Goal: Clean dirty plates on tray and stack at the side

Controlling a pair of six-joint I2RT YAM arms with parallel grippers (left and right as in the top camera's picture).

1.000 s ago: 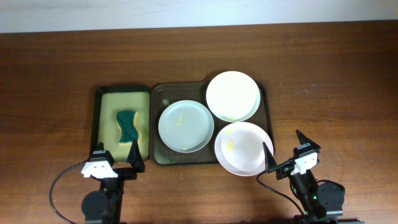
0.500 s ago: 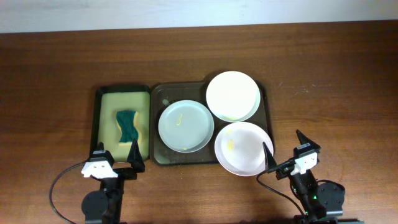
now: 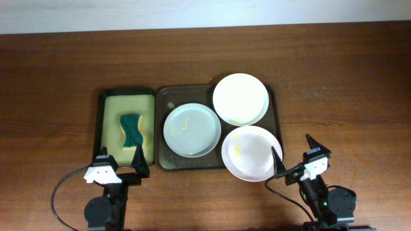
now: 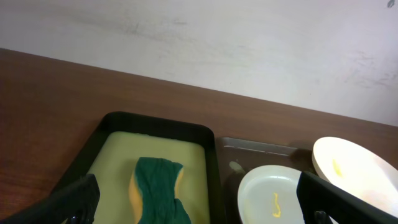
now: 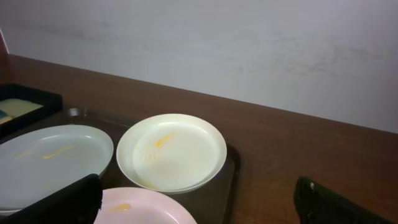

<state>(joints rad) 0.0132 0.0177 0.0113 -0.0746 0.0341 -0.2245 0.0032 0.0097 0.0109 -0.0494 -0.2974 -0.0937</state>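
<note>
When you look down from above, you see the three plates sitting close together on the big dark tray [image 3: 168, 97], in the middle of the brown wooden table [image 3: 64, 70]. The grey-blue plate [image 3: 192, 130] lies on the left part of the tray and has a thin yellow smear. The far white plate [image 3: 241, 99] sits at the far right corner and reaches over the rim. The near white plate [image 3: 252, 153] sits at the near right corner, sticks out past the rim, and has a yellow spot.

Just left of the big tray, side by side with it, is the narrow tray [image 3: 101, 122]. It has a yellow-green floor, and a green sponge [image 3: 131, 129] lies in it.

A pale wall [image 5: 249, 43] stands behind the far edge of the table.

Your left gripper [image 3: 121, 149] hangs at the near edge, by the narrow tray, fingers spread wide and holding nothing. Your right gripper [image 3: 291, 144] hangs just right of the near white plate, also spread wide and holding nothing.
</note>
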